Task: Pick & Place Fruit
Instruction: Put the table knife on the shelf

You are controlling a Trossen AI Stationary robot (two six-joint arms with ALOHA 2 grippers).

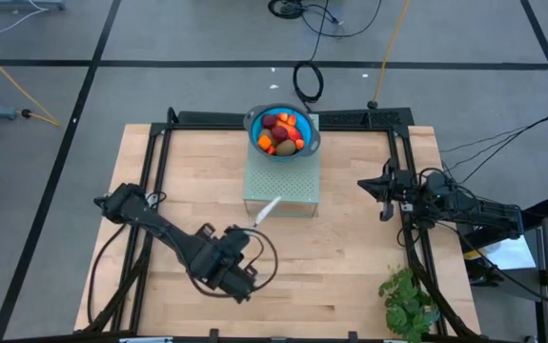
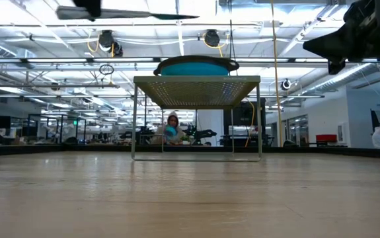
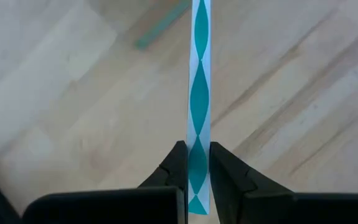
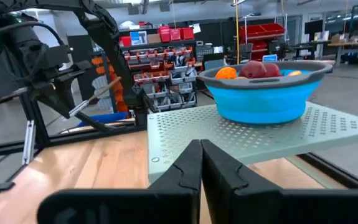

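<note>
Pale wooden planks of the table (image 1: 350, 257) fill my screens, with a leafy green plant (image 1: 407, 303) at the near right corner. Nearest me, my left gripper (image 3: 197, 168) hangs over the near-left boards, its two dark fingers (image 3: 177, 165) clenched on a slim silver knife with a teal wave pattern (image 3: 198, 93), which points toward the middle of the table. Farther back on the right side, my right gripper (image 4: 201, 155) waits above the boards with its fingers pressed together on nothing, aimed at the stand. Beyond both, at the far middle edge, a perforated pale green metal stand (image 1: 283, 186) carries a round blue bowl with a grey rim (image 1: 254, 133). Inside that bowl sits the fruit (image 1: 281, 131): small toy pieces in dark red, orange and olive-brown, heaped together
</note>
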